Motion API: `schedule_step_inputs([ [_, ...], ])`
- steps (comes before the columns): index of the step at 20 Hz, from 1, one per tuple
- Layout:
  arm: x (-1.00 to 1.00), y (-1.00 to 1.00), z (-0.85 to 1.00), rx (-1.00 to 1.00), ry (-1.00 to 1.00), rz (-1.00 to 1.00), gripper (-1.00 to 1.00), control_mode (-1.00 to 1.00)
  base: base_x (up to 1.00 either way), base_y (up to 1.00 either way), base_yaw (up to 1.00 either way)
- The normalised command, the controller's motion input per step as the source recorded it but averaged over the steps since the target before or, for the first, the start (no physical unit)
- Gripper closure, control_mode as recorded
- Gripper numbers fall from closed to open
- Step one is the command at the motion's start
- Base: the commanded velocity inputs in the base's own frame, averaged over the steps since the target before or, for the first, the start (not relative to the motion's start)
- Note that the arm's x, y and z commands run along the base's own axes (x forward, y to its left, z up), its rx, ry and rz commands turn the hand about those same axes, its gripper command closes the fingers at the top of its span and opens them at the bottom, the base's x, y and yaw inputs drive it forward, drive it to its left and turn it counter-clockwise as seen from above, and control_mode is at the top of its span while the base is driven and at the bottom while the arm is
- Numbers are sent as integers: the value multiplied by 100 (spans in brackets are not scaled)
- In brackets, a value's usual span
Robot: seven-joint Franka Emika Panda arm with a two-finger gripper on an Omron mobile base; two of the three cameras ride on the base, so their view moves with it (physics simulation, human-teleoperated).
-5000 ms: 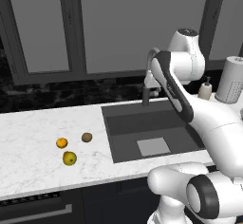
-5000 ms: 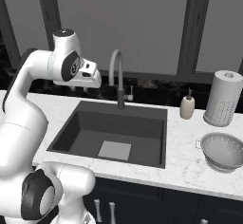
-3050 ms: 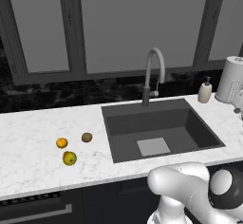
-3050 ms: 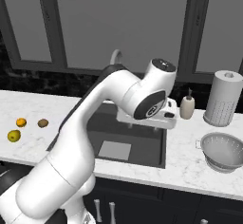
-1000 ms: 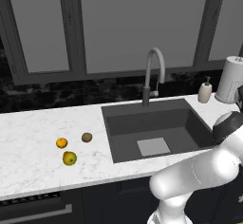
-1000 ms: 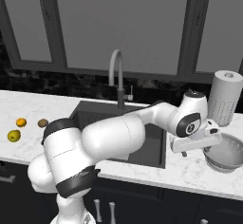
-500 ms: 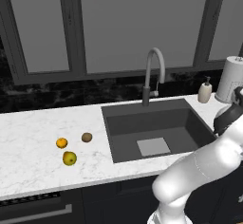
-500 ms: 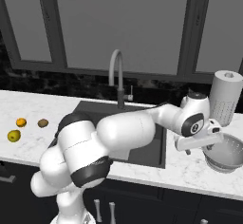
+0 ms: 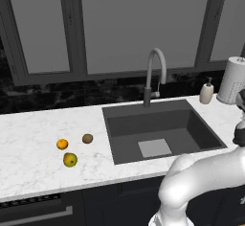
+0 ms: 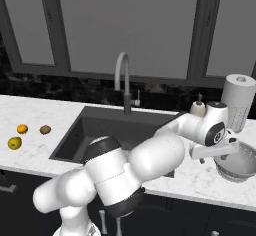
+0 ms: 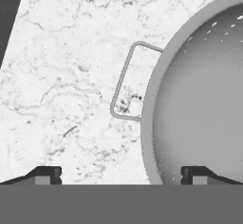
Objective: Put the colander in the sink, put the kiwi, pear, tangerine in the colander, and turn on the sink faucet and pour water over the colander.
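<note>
The silver-grey colander stands on the counter right of the sink. My gripper hangs just above its left rim, pointing down. In the hand view the colander takes up the right side, with its thin wire handle to the left. The gripper is open, one fingertip over bare counter and the other over the bowl, the rim between them. Tangerine, kiwi and pear lie on the counter left of the sink. The gooseneck faucet stands behind the basin.
A white soap pump and a paper towel roll stand behind the colander near the back wall. My arm stretches over the sink's right front corner. The counter's front edge runs close in front of the colander.
The arm swung from above the sink's left side across to the right. In the last second the hand shifted a little farther right, over the colander's left rim.
</note>
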Motion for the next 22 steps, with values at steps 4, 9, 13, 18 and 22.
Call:
schedule_step_inputs([
  [4,28,-19,-20,5,0,0,-100,-100,0,0,0],
  [9,23,-15,-28,0,0,0,-100,-100,0,0,0],
  [13,22,-13,-39,0,0,0,-100,-100,0,0,0],
  [18,14,-17,-37,0,0,0,-100,-100,0,0,0],
  [22,0,-7,-40,0,-1,0,100,-100,0,0,0],
])
